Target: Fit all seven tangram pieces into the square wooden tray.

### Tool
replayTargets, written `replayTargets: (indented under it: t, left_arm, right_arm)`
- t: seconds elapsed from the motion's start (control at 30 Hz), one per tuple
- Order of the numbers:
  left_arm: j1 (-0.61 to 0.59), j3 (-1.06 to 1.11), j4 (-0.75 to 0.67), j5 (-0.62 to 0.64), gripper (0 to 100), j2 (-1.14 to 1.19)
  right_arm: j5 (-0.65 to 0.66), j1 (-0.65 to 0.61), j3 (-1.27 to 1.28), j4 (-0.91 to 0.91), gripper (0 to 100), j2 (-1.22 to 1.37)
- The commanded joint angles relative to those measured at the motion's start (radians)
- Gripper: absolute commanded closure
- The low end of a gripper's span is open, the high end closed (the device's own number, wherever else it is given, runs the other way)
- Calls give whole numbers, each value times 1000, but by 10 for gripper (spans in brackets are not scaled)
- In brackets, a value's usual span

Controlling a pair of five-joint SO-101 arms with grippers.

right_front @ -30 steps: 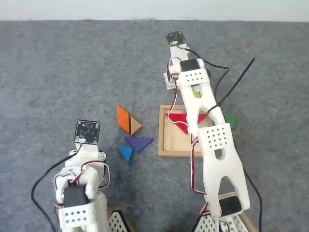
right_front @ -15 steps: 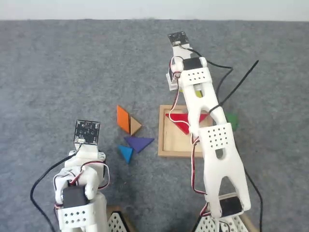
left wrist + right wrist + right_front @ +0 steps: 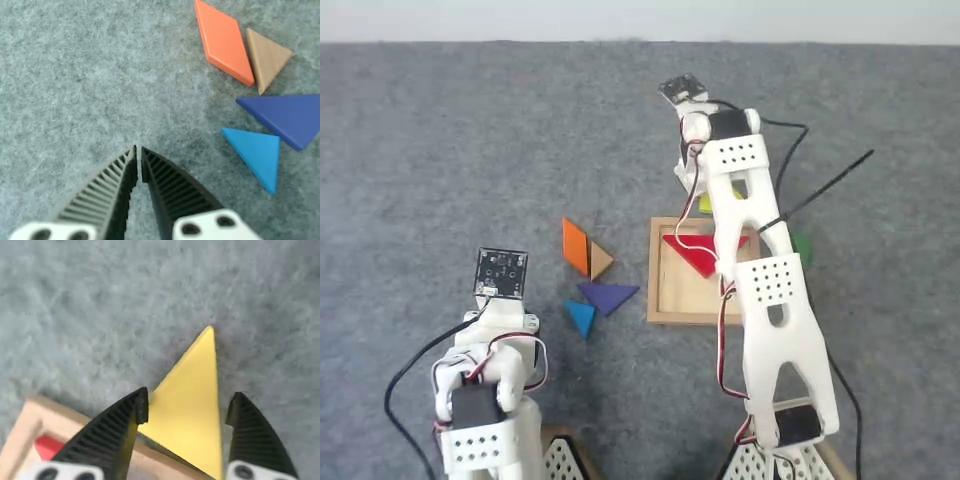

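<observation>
My right gripper (image 3: 190,400): fingers apart, one on each side of the yellow triangle (image 3: 196,385), not clamped on it.
Yellow triangle: it lies on the grey mat (image 3: 440,150) just past the far rim of the tray (image 3: 654,275), with its sharp point aimed away from the tray. In my right wrist view its wide end overlaps the rim, but I cannot tell whether it rests on the rim.
Tray: it sits on the mat under my outstretched right arm, with the red triangle (image 3: 692,256) inside against the far wall.
My left gripper (image 3: 138,151): fingers together with nothing between them, low over bare mat — well apart from the tray.
Loose pieces: they lie between my left arm and the tray. The orange parallelogram (image 3: 575,245) lies edge to edge with the tan triangle (image 3: 602,261). The purple triangle (image 3: 609,295) and the blue triangle (image 3: 581,317) are nearer to me.
Green piece (image 3: 800,248): it is on the mat just beside the tray's right rim.
</observation>
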Motion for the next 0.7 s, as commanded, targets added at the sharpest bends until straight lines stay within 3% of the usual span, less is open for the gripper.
replayTargets:
  t: [0.0, 0.2, 0.67]
  left_arm:
    - [0, -8, 5, -6, 985, -12]
    - [0, -8, 5, -6, 985, -12]
    - [0, -8, 5, -6, 985, -12]
  right_arm:
    - [107, 4, -89, 47, 655, -22]
    - [210, -7, -74, 116, 523, -16]
    - [226, -10, -6, 117, 523, 61]
